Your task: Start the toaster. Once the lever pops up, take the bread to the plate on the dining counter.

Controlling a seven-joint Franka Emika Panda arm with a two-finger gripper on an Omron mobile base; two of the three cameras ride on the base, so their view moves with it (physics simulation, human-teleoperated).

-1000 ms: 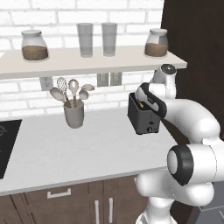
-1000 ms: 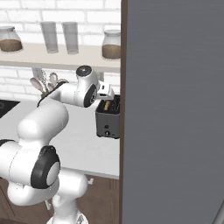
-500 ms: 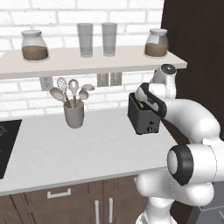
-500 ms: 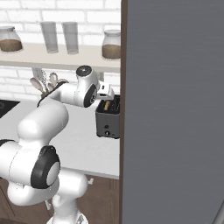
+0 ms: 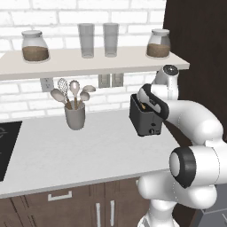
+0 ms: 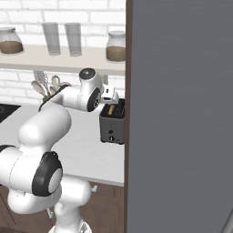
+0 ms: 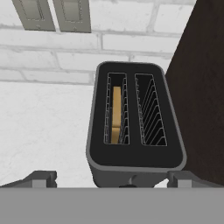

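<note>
jaws spread, one toaster (image 7: 133, 159), one bread (image 7: 116, 114)

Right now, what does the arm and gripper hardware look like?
Glossy white rounded arm links with dark grey-black joint caps and bands; one round dark grey-black cap tops the wrist. The gripper has two small dark grey finger tips with blocky ends. No cables or markings visible.

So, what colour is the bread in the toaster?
Light golden tan. The bread stands in the toaster's left slot, clearest in the hand view.
</note>
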